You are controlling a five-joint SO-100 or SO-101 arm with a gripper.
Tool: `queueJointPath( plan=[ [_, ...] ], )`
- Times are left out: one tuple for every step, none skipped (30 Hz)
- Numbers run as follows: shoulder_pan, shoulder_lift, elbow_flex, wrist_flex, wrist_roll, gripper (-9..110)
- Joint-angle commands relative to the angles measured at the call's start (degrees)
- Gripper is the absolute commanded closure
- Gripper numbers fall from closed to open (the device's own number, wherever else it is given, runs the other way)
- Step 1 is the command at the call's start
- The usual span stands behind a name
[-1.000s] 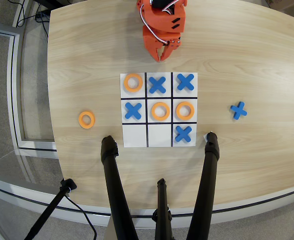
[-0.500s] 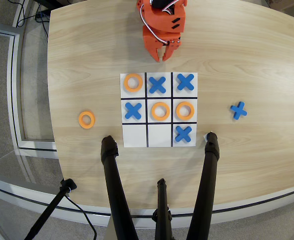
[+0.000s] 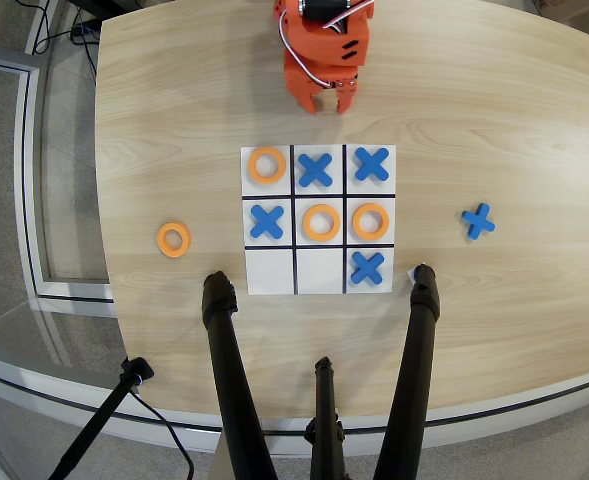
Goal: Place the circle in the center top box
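The loose orange circle lies flat on the wooden table, left of the 3x3 grid. Three more orange rings sit in grid cells: one at the upper left, one in the central cell and one at the middle right. The center top box is the middle cell of the row farthest from the arm's base, the lowest row in this view; it is empty. My orange gripper hangs above the table beyond the grid's near row, fingertips close together, holding nothing.
Blue X pieces fill several cells, one right beside the empty middle cell. A spare blue X lies right of the grid. Black tripod legs cross the table edge just below the grid.
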Motion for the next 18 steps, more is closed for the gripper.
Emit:
queueJointPath(
  plan=[
    [0.44,-4.57,-5.63,0.62,0.00,88],
    [0.70,-5.98,-7.03,0.97,0.00,88],
    [0.97,-7.29,-8.53,1.49,-0.09,88],
    [1.32,-8.61,-10.20,2.11,-0.18,88],
    [1.67,-10.11,-12.04,2.72,-0.18,88],
    [2.11,-11.60,-13.80,3.34,-0.26,88],
    [2.55,-13.01,-15.82,3.78,-0.35,88],
    [3.25,-14.50,-18.11,4.31,-0.35,86],
    [3.87,-16.00,-20.30,4.83,-0.35,86],
    [4.57,-17.58,-22.68,5.45,-0.35,86],
    [5.45,-19.16,-25.14,5.98,-0.35,86],
    [6.15,-21.01,-27.77,6.59,-0.35,86],
    [6.94,-22.85,-30.50,7.03,-0.18,86],
    [7.82,-24.79,-33.31,7.29,0.09,86],
    [8.70,-26.98,-36.30,7.65,0.26,86],
    [9.76,-29.36,-39.46,8.17,0.26,86],
    [10.81,-31.73,-42.63,8.61,0.44,86],
    [11.87,-34.19,-45.97,8.96,0.70,86]
  ],
)
